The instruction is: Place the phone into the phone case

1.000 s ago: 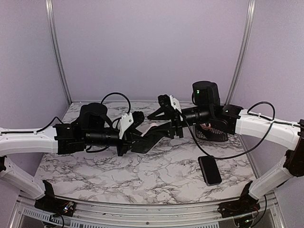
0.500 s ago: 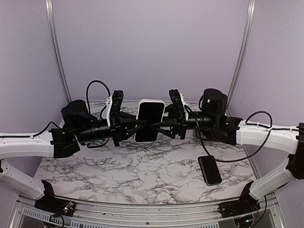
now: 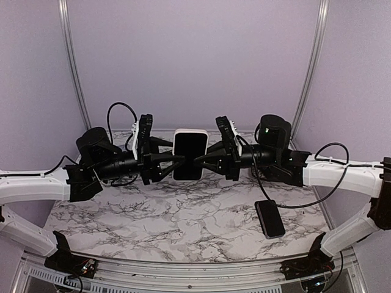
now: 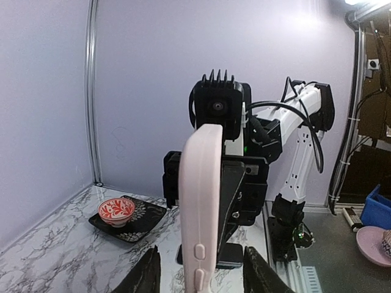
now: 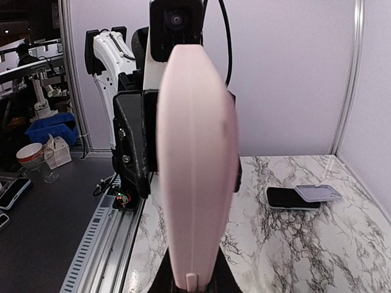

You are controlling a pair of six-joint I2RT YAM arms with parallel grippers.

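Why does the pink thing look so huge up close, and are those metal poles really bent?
Left and right wrist views: the pink case sits close to the lens, so it looms large; left wrist also catches glare top right. Top external: the wide lens likely bows the posts.

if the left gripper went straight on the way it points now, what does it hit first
The phone case, which sits edge-on between the open jaws of the left gripper, so probably almost at once. Behind it is the right gripper, shut on the case's far edge.

Phone case (image 5: pixel 195 165) hides much of the left arm (image 5: pixel 131 146)
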